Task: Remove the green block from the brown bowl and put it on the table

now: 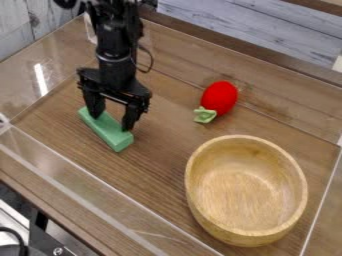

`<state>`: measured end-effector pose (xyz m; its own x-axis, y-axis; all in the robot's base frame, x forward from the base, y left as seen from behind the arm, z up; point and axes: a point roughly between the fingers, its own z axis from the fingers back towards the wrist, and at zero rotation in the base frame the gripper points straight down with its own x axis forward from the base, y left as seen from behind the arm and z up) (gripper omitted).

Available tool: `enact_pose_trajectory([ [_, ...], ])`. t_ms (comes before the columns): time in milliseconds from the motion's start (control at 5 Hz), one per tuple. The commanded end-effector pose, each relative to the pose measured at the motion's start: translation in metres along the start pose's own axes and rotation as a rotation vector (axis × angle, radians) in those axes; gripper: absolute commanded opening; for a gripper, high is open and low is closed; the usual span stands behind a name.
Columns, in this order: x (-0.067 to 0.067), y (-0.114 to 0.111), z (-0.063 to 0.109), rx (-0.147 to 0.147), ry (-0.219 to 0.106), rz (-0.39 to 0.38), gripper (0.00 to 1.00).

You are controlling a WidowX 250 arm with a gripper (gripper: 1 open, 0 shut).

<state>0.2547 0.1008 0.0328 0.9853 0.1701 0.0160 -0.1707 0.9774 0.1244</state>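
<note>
Block [106,130], green, lies flat on the wooden surface [174,150], well apart from the brown bowl [247,190]; the tool [112,116] straddles it, jaws spread, seemingly without touching. Best lift straight up, avoiding nudging it.

no readable text, labels or signs

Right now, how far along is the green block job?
Nearly done. The brown bowl is empty and the green block lies flat on the table, so the move itself looks finished. The gripper hangs low over the block with jaws open. Left: lift the arm clear.
</note>
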Motion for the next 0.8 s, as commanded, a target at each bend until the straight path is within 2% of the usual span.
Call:
enact_pose_trajectory([
  [0,0.003,0.000,0.001,0.006,-0.016,0.047,1.00],
  [200,0.003,-0.003,-0.004,0.007,-0.006,0.088,1.00],
  [600,0.005,-0.007,-0.013,0.004,0.003,0.065,1.00],
])
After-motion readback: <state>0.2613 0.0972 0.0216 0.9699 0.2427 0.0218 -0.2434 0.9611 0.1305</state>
